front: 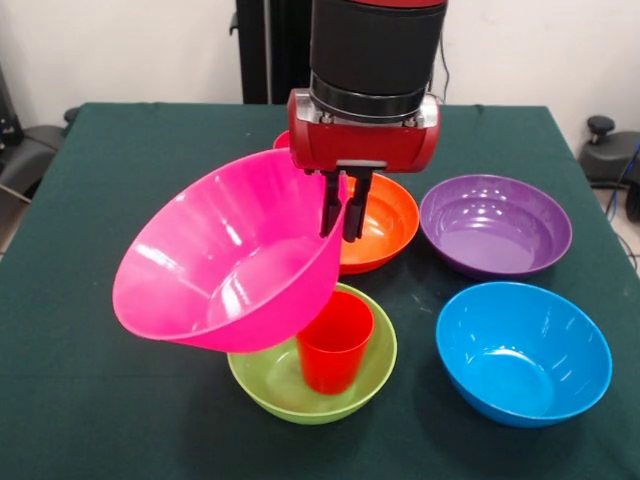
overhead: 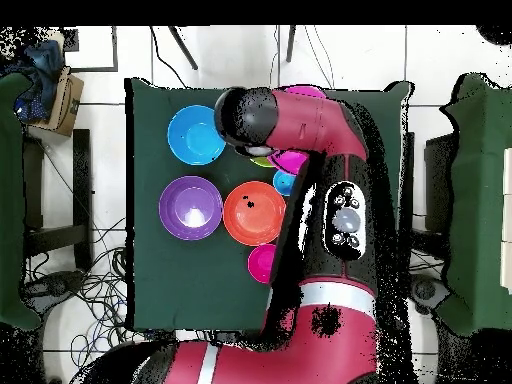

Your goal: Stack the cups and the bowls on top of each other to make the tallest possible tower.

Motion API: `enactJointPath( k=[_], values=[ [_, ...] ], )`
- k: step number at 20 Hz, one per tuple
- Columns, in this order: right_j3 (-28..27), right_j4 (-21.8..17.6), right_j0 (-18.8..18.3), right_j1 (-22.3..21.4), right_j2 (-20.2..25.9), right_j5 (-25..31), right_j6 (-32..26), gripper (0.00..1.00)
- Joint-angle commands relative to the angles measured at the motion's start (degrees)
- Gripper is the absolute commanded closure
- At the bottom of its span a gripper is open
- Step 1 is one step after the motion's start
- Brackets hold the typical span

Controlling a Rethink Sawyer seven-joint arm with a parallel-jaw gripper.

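My gripper point(front: 339, 226) is shut on the rim of the large hot pink bowl point(front: 225, 260) and holds it tilted, with its opening towards the camera. The pink bowl's lower edge hangs just over the lime green bowl point(front: 300, 405). A red cup point(front: 335, 345) stands upright in the green bowl, right beside the pink bowl's edge. In the overhead view the arm hides the gripper; slivers of the pink bowl point(overhead: 293, 160) and the green bowl point(overhead: 262, 160) show. A light blue cup point(overhead: 284, 183) shows only in the overhead view. No yellow cups are in view.
An orange bowl point(front: 385, 225) sits right behind the gripper. A purple bowl point(front: 495, 225) and a blue bowl point(front: 523, 350) sit upright to the right. A sliver of the small pink-red bowl point(front: 282, 138) shows behind the gripper; it also shows in the overhead view point(overhead: 262, 262).
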Motion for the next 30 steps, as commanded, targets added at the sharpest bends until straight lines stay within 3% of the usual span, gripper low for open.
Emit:
enactJointPath(
  k=[1,30],
  values=[
    [-0.5,0.3,2.2,0.5,1.7,5.1,8.6,1.00],
    [0.1,0.4,5.3,2.8,0.1,1.5,9.2,1.00]
  ],
)
